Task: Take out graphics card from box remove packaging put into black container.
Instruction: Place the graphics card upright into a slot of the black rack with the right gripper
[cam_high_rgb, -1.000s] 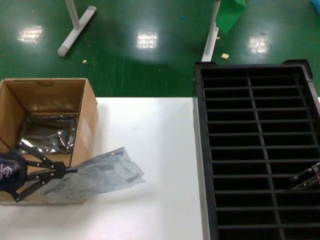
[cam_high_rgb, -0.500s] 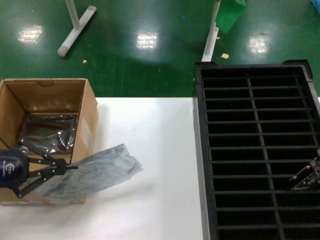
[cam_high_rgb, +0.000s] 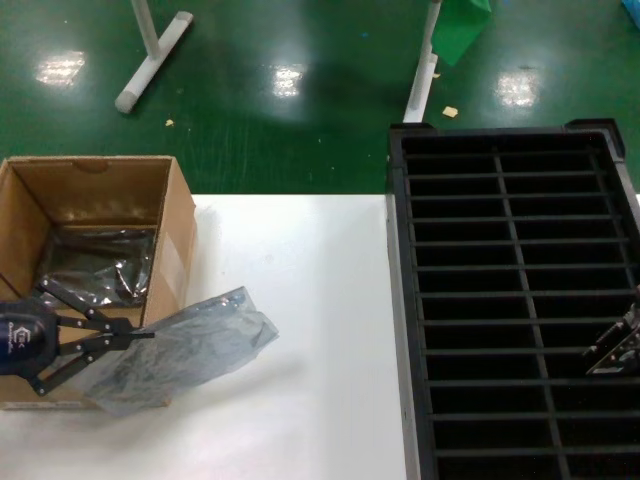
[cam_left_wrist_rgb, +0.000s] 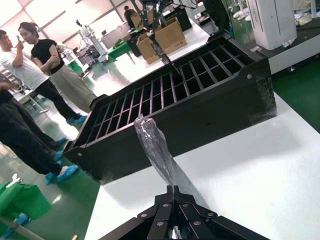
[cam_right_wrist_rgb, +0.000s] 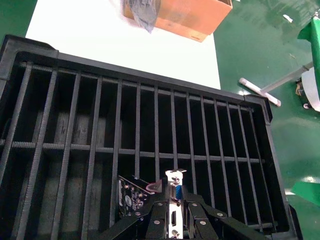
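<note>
Left gripper (cam_high_rgb: 140, 336) pinched on one end of the packaging (cam_high_rgb: 180, 350), held beside the box's (cam_high_rgb: 100, 200) right wall above the white table (cam_high_rgb: 300, 300). Right gripper (cam_right_wrist_rgb: 175, 202) clamped on the graphics card (cam_right_wrist_rgb: 134, 195) by its bracket, over the right-hand slots of the black container (cam_high_rgb: 510, 300).

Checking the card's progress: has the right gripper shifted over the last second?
Yes. The right gripper, shut on the graphics card, has moved farther from the robot, only slightly up the black container.
</note>
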